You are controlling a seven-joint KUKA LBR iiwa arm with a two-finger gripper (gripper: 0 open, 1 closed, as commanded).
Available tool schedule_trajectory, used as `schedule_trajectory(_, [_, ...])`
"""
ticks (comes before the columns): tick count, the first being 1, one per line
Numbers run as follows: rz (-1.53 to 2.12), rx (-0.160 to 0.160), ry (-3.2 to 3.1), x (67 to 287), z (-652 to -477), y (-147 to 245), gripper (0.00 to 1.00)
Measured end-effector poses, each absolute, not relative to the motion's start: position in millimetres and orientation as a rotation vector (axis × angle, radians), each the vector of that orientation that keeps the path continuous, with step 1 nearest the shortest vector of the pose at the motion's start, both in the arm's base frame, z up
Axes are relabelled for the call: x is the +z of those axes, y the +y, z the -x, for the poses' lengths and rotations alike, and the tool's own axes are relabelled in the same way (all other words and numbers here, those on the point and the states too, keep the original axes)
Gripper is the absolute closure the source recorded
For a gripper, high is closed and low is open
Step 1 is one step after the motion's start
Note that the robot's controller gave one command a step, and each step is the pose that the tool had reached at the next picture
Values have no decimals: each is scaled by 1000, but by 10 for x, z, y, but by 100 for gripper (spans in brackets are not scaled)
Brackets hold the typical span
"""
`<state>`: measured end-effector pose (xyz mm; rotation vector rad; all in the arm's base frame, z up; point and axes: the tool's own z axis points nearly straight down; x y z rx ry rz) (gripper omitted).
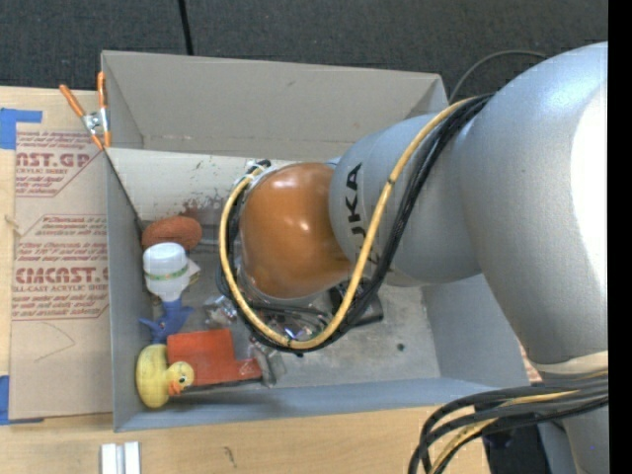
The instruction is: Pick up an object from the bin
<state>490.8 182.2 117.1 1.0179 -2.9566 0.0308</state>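
My gripper [265, 361] is low in the bin's front left part, mostly hidden under the arm's orange cover. It sits at the right end of a flat red-orange block [200, 354] lying near the front wall. A yellow rubber duck [156, 375] lies just left of the block in the front left corner. Behind the block lies a small blue figure [168, 316].
Further back along the left wall stand a white capped bottle [165, 269] and a rounded orange-brown thing [172, 231]. The arm and its cables cover the middle of the bin. Bare grey floor shows at the right.
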Motion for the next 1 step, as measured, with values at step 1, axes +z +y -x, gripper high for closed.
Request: schedule_trajectory(1, [-1056, 34, -2932, 1223, -4917, 1844, 100])
